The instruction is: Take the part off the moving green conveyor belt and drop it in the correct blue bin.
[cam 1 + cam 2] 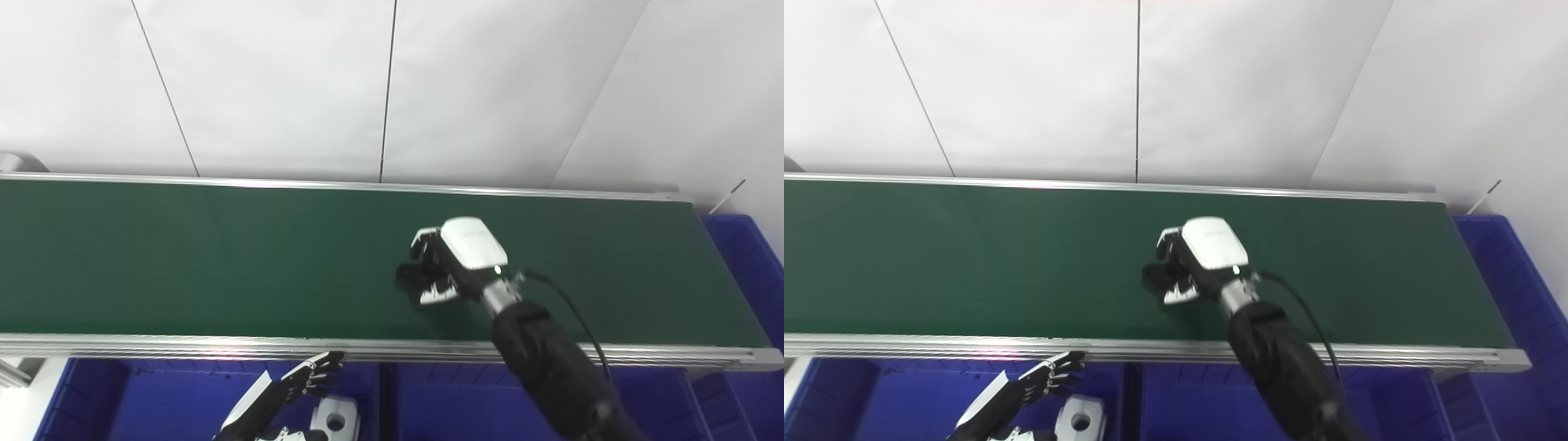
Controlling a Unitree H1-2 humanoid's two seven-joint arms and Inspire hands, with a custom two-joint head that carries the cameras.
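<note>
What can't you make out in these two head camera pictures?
- Whether the right hand holds a part: its curled fingers cover the belt beneath, both views.
- White part in the blue bin: cut off by the bottom edge.
- Left hand: partly cut off, grip unclear.

White wall panels [275, 86] with dark seams behind; thin rod [727, 196] at right

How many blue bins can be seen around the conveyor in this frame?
3: one below the belt's near rail at lower left, one beside it at lower centre-right, and one past the belt's right end. More may lie out of frame.
</note>
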